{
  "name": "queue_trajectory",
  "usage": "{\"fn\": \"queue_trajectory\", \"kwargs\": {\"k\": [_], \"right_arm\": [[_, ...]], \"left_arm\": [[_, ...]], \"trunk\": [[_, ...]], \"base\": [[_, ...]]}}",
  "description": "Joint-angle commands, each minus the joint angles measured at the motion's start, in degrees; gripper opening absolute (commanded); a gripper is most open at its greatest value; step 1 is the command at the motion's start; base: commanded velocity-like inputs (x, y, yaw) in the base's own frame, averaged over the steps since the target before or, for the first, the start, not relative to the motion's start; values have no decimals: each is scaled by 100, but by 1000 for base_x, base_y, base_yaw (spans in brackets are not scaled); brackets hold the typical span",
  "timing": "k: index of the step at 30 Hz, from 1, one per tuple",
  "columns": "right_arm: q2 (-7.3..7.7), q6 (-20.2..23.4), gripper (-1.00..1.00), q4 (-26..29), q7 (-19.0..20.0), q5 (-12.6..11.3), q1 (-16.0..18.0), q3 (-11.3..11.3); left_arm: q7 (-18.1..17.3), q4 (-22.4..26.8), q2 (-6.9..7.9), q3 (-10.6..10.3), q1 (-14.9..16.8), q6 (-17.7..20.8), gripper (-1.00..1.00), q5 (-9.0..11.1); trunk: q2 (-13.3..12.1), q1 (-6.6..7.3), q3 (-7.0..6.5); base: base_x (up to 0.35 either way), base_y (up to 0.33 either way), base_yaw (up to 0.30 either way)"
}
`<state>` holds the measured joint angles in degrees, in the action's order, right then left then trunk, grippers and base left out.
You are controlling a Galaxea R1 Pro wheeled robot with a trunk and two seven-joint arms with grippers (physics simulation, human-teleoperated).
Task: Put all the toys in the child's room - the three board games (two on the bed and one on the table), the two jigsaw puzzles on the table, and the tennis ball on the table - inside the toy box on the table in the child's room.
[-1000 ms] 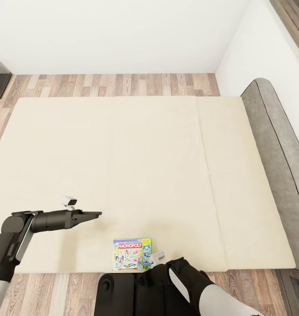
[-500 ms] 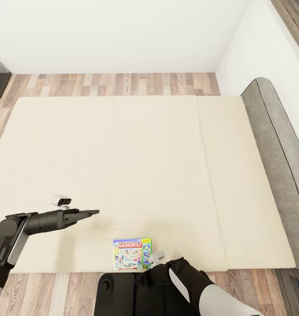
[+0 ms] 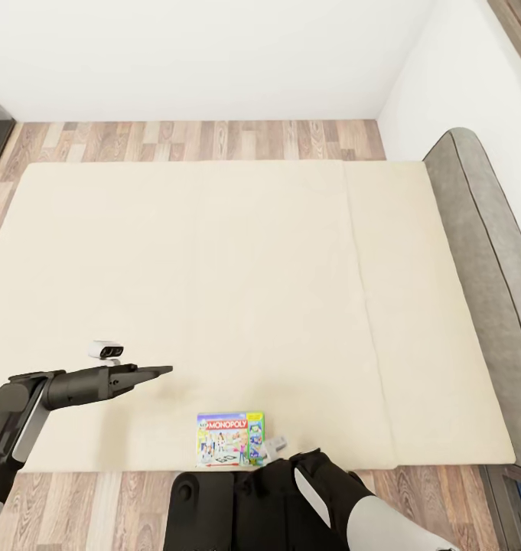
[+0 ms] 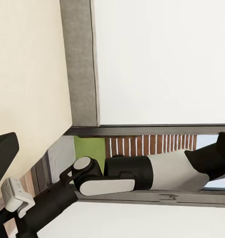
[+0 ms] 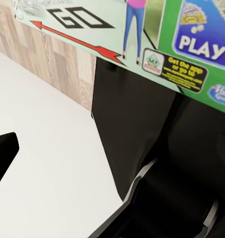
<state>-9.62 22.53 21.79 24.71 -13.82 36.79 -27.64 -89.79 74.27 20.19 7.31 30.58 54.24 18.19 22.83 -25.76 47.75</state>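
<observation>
Beige bed (image 3: 214, 268) carries the Monopoly board game (image 3: 230, 439) at its near edge, seemingly clamped by the right gripper (image 3: 278, 448), though I cannot tell; left gripper (image 3: 149, 373) looks open, empty; a loose hold could drop it

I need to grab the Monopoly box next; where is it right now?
In the head view the Monopoly box lies on the bed at its near edge, just ahead of the robot's trunk.

The bed (image 3: 214, 291) runs off the frame's left edge, its headboard (image 3: 482, 260) off the right. The Monopoly box (image 5: 157, 34) is cropped at the top of the right wrist view. The right gripper's fingers hide behind the robot's trunk (image 3: 245, 505).
</observation>
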Motion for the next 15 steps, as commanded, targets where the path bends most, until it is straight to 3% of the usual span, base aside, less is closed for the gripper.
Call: {"fn": "queue_trajectory", "kwargs": {"k": [1,15], "right_arm": [[4,27,100,5,-11,-59,3,-32],[4,-5,100,17,-10,-59,3,-31]], "left_arm": [[-21,1,2,-1,1,61,100,-1],[-21,1,2,-2,1,61,100,-4]], "trunk": [[9,-3,15],[9,-3,147]], "base": [[0,0,0],[0,0,0]]}}
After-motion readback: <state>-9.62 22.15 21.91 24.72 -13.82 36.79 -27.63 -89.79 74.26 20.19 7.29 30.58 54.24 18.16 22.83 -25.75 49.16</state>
